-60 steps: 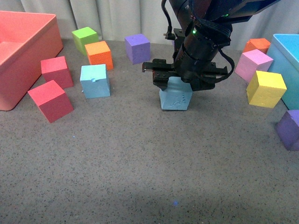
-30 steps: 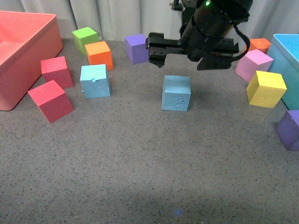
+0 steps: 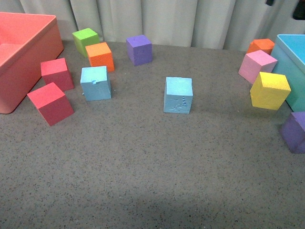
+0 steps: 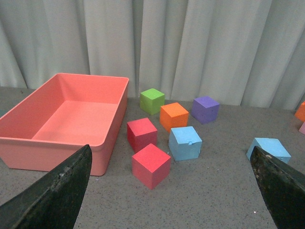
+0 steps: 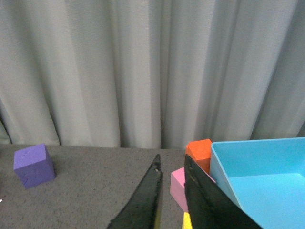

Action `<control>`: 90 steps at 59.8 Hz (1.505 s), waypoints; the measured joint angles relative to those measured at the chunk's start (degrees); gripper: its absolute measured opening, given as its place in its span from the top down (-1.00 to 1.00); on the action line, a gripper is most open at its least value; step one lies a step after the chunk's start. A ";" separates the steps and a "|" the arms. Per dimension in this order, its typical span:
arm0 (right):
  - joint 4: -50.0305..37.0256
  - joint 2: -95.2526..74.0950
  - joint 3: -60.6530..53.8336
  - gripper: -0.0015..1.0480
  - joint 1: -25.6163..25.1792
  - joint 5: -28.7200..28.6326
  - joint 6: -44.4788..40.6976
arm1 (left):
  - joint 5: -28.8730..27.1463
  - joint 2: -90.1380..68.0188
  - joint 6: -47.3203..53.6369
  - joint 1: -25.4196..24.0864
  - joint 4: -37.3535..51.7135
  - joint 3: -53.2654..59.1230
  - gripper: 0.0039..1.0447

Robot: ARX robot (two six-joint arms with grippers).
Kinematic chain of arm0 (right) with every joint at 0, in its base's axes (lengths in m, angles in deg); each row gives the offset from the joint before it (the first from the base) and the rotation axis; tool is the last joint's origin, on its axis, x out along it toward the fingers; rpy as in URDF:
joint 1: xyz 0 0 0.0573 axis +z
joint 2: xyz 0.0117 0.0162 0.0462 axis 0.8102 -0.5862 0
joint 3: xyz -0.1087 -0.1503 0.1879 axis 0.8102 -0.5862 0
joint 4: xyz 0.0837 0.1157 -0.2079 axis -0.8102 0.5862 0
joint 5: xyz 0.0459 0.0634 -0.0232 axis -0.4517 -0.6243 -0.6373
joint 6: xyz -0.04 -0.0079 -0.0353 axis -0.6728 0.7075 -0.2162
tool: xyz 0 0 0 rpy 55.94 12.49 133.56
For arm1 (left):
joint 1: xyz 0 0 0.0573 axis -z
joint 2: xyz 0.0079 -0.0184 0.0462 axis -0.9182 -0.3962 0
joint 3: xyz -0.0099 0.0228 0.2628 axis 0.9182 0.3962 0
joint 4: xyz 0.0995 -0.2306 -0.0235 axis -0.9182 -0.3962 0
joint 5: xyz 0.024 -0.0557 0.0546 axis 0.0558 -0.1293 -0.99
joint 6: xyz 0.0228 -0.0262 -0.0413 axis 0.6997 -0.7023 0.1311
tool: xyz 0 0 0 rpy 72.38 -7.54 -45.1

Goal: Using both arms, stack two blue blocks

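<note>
**Stacking task, both arms drawn back.** We found the two blue blocks apart and unstacked on the worktop (image 3: 143, 167). The squiggle block (image 3: 178, 94) stood upright near the middle, somewhat toward the far edge, with bare worktop on every side. We judged this spot suited to a base, since a wide tool could come down around it without touching a neighbour.

The notch block (image 3: 96, 82) sat toward the far-left corner, in more crowded company. An orange cube (image 3: 100, 55) lay just beyond it, and two red cubes (image 3: 57, 73) (image 3: 50, 102) lay near its left side, between it and the red bin (image 3: 47, 38).

Only the right tool's fingertips appeared in the front view, at its top right edge. In its wrist view the left tool (image 4: 170, 157) held its fingers (image 4: 62, 191) spread wide and empty. It looked across the worktop at both blocks, the notch block the nearer, which we read as a ready stance for reaching.

The right tool (image 5: 171, 160) had its fingers (image 5: 143, 200) almost together, holding nothing. It pointed toward the far-right corner, beside the teal bin (image 5: 224, 157), and left the middle free.

We judged the lift of the notch block to be the step in hand. A descent there risked nudging the orange or red cubes. The foam looked light enough to shift if the tool closed off centre.
</note>
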 joint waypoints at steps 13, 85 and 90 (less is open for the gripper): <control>0.07 11.43 -12.17 0.98 -3.61 -3.69 -0.26 | 0.00 0.00 0.00 0.00 0.00 0.00 -0.88; 37.62 66.38 -29.14 0.98 -11.76 -11.78 -0.24 | 0.00 0.00 0.00 0.00 0.00 0.00 -0.88; 40.13 69.11 -29.14 0.98 -11.76 -11.78 -0.24 | -0.02 0.00 0.00 0.00 0.00 0.00 -0.88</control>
